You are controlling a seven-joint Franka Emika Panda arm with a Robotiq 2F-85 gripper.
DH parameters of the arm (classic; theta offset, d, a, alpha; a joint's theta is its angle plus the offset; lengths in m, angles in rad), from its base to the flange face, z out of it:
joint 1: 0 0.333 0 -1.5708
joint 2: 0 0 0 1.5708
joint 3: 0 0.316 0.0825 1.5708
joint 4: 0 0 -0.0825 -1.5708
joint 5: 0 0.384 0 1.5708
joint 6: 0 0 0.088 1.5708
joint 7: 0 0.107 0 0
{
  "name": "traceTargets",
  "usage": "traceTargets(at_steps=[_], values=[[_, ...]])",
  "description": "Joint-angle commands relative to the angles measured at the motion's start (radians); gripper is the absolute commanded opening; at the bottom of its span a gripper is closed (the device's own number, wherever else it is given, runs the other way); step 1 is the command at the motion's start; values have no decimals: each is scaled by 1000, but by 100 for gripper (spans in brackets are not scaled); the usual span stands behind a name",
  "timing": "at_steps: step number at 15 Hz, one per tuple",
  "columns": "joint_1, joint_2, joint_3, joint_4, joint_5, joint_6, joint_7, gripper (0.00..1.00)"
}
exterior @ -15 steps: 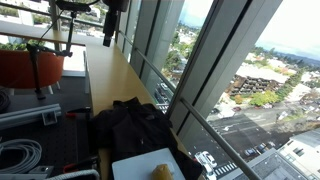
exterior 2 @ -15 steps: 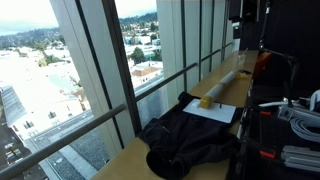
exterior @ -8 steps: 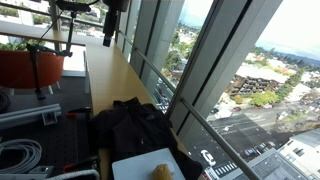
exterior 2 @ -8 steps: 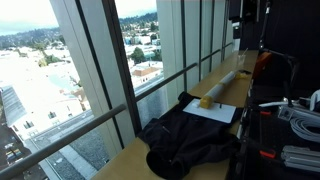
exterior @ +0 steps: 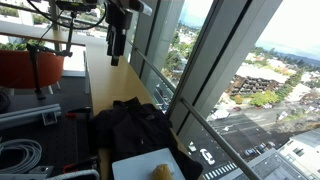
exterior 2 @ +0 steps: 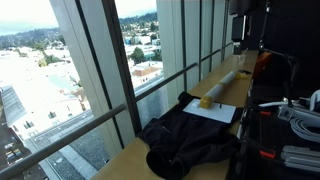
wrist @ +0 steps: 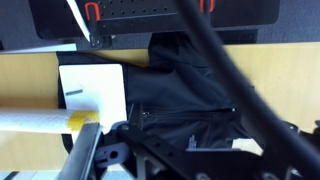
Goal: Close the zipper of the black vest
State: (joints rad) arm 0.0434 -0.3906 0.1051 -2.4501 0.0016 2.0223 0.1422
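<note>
The black vest (exterior: pixel 135 125) lies crumpled on the wooden counter (exterior: pixel 110 75) by the windows, and it shows in both exterior views (exterior 2: pixel 190 140). In the wrist view the vest (wrist: pixel 190 85) fills the middle, with a short zipper line (wrist: pixel 190 113) across it. My gripper (exterior: pixel 115 55) hangs high above the counter, well behind the vest and apart from it. Its jaws (wrist: pixel 170 168) look open and empty at the bottom of the wrist view.
A white sheet (exterior: pixel 140 165) with a yellow object (exterior: pixel 162 171) lies on the vest. A pale roll (exterior 2: pixel 232 80) lies further along the counter. An orange chair (exterior: pixel 30 68) and cables (exterior: pixel 20 155) stand on the inner side. Glass windows (exterior: pixel 190 60) border the counter.
My arm has come down and slightly toward the vest in the exterior view. The vest and the sheet have not moved.
</note>
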Motion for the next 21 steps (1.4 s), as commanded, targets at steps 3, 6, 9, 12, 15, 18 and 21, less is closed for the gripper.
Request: traceTargets(at_steps=[3,6,9,12,15,18,21], values=[[-33,47,-52,-156,-109,421,-128,100],[-57,145,-57,-217,-129,663,-102,100],[-83,301,-54,-227,-133,869,-75,100],[-82,432,-70,-187,-103,963,-76,100],[-74,533,-76,-140,-2,980,-130,100],[-132,611,-31,-80,139,958,-219,100],[-203,684,-5,-13,185,937,-310,100]])
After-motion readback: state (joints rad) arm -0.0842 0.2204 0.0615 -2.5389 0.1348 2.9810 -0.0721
